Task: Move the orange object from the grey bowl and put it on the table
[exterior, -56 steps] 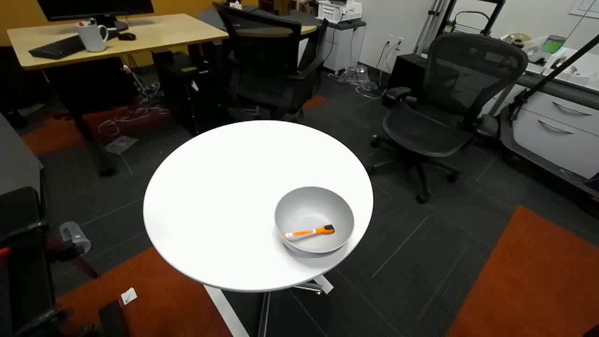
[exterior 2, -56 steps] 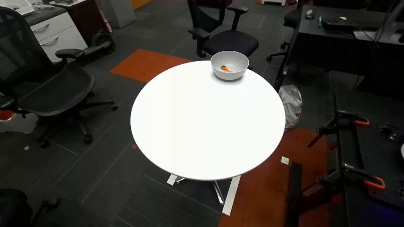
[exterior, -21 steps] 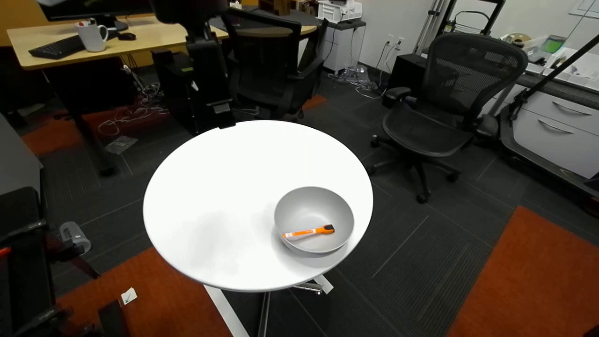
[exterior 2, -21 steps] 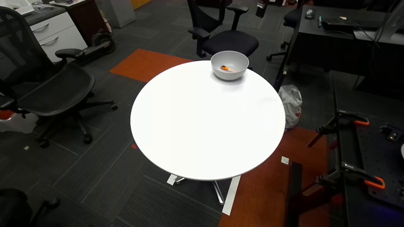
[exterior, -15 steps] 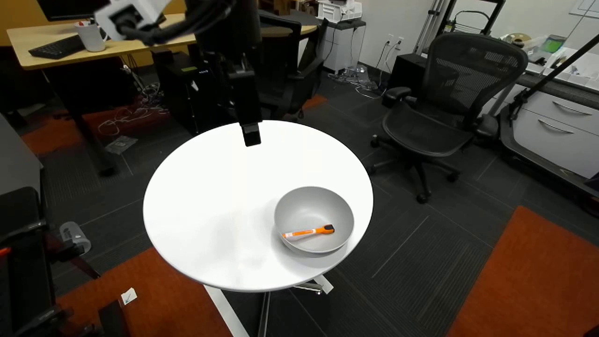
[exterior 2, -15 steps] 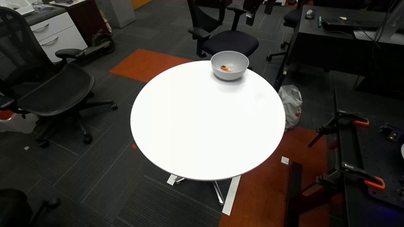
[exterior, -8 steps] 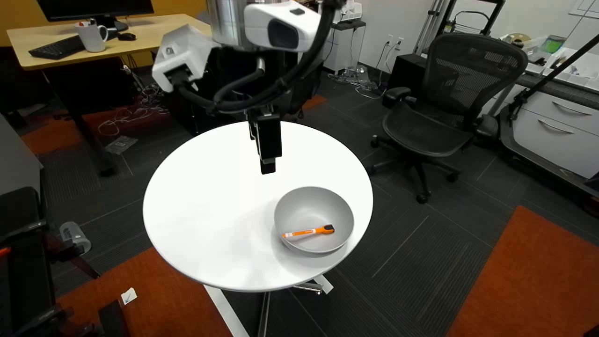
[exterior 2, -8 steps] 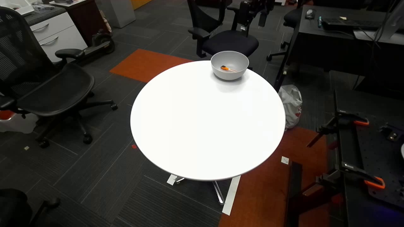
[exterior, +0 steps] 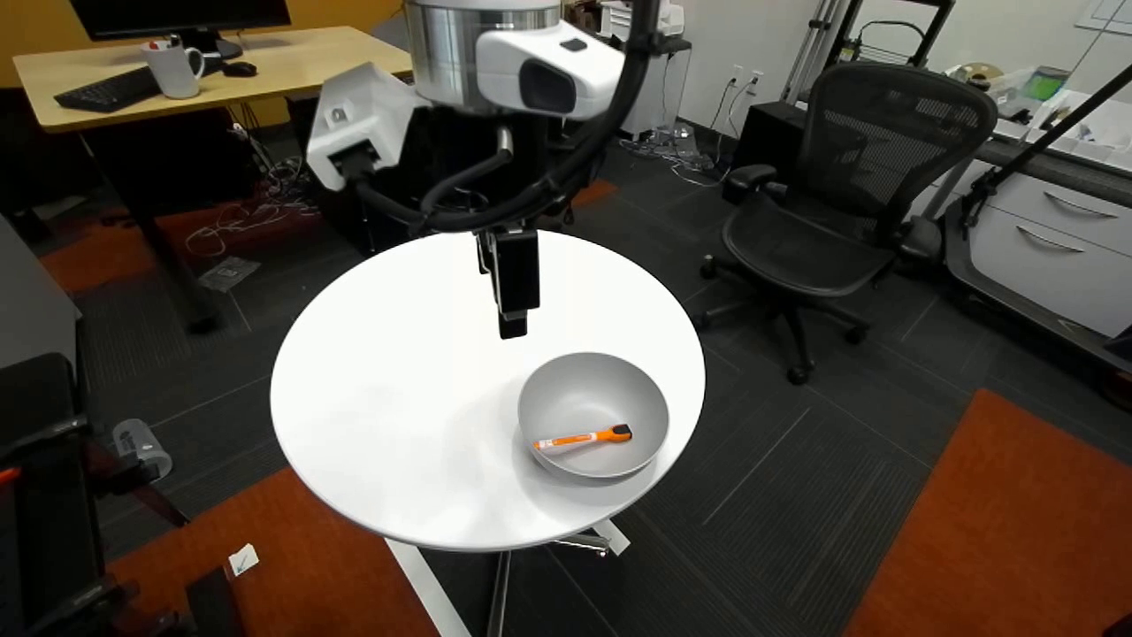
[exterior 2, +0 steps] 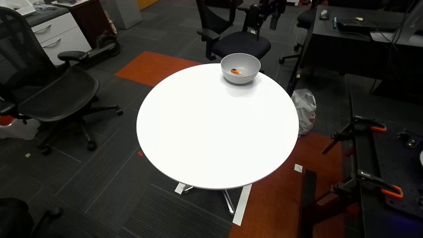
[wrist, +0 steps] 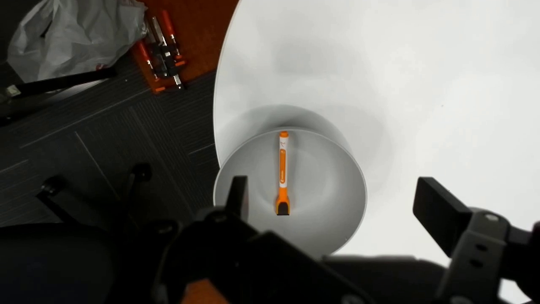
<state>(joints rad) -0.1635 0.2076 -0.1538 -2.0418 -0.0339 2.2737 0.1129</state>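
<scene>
The orange object is an orange-and-white marker with a black end; it shows in both exterior views (exterior: 584, 439) (exterior 2: 238, 72) and in the wrist view (wrist: 283, 166). It lies inside the grey bowl (exterior: 588, 380) (exterior 2: 239, 80) (wrist: 333, 202), which stands near the edge of the round white table (exterior: 398, 372) (exterior 2: 214, 132) (wrist: 422, 105). My gripper (exterior: 511, 310) (exterior 2: 264, 26) (wrist: 331, 194) is in the air above the bowl's level, to its side. Its fingers are wide apart with nothing between them. In the wrist view, the left finger overlaps the bowl and the right overlaps the table; arm parts hide the bowl's lower edge.
A black mesh chair (exterior: 893, 150) and another black chair (exterior 2: 243, 44) stand near the table. A grey plastic bag (exterior 2: 304, 110) (wrist: 80, 38) lies on the floor by the table. Black clamps with orange handles (exterior 2: 380, 188) sit on a dark bench.
My arm has come into view and moved over the table toward the bowl. In the last half second it shifted only slightly, nearer the bowl. The bowl and marker have not moved.
</scene>
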